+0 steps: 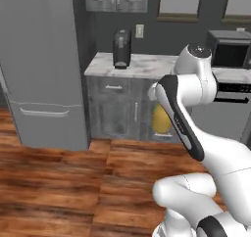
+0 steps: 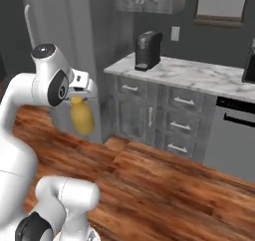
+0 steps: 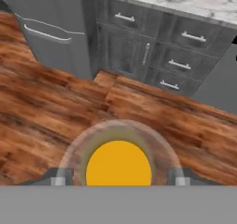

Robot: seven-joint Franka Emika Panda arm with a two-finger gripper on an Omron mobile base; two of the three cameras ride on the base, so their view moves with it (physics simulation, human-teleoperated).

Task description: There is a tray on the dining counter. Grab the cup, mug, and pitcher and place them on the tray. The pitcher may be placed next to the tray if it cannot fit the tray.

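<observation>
In the left base view, the pitcher (image 1: 161, 119) hangs in the air in front of the grey cabinets (image 1: 120, 108), partly hidden behind the white arm (image 1: 184, 118). It sits lower than the marble worktop (image 1: 142, 64) with the black coffee machine (image 1: 122, 48), and the tall grey fridge (image 1: 41, 64) stands off to the side of those cabinets. In the right base view, the pitcher (image 2: 82, 116) hangs below the gripper (image 2: 79, 98), which holds it by the neck, well above the wood floor (image 2: 164, 185) and apart from the cabinets (image 2: 159, 118). In the hand view, we look straight down into the pitcher (image 3: 119, 160), with one dark finger (image 3: 58, 176) on each side of its rim, so the jaws stand wide and grip the pitcher. The cabinets (image 3: 157, 47) are farther off, past the bare floor (image 3: 55, 112). The step in hand looks like carrying the pitcher to the tray. No tray or dining counter is near the cabinets here, so the next move likely needs the base to turn and drive away from them. There is lots of open floor in front of the cabinets for that. The arm should keep the pitcher upright and away from the worktop edge and the fridge corner while it turns.
</observation>
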